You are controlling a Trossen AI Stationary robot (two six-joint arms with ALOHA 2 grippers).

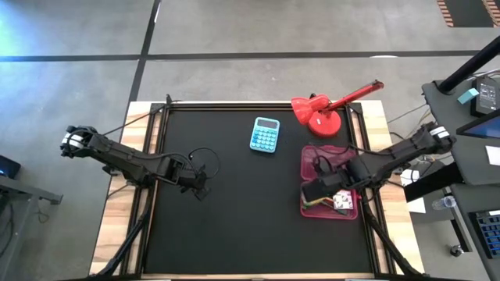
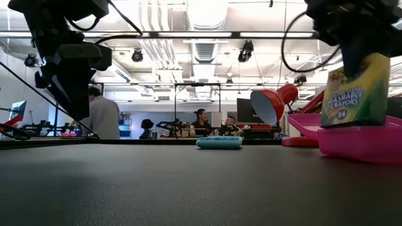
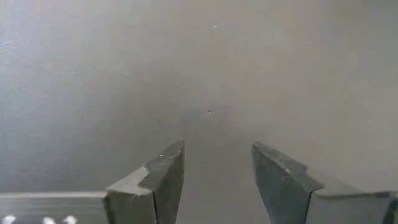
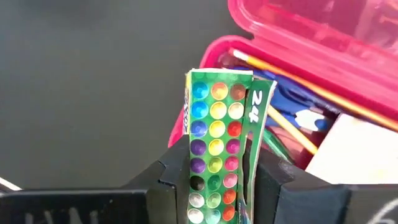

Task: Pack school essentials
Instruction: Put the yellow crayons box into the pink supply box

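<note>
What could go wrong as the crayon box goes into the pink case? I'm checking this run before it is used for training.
The right gripper is shut on the crayon box, held upright over the pink case. Lowered upright, it may stand proud of the rim or tip out. The case already holds pencils and scissors, so the box could land on them and not seat. The left gripper hangs open over bare mat, no help.

Both arms are showing dark, jointed links with thin black cables looping just behind each claw. The left claw [image 3: 214,180] is showing two grey, angular fingers [image 3: 163,180] with stepped tips; the right claw [image 4: 217,186] is showing blocky black ones.
</note>
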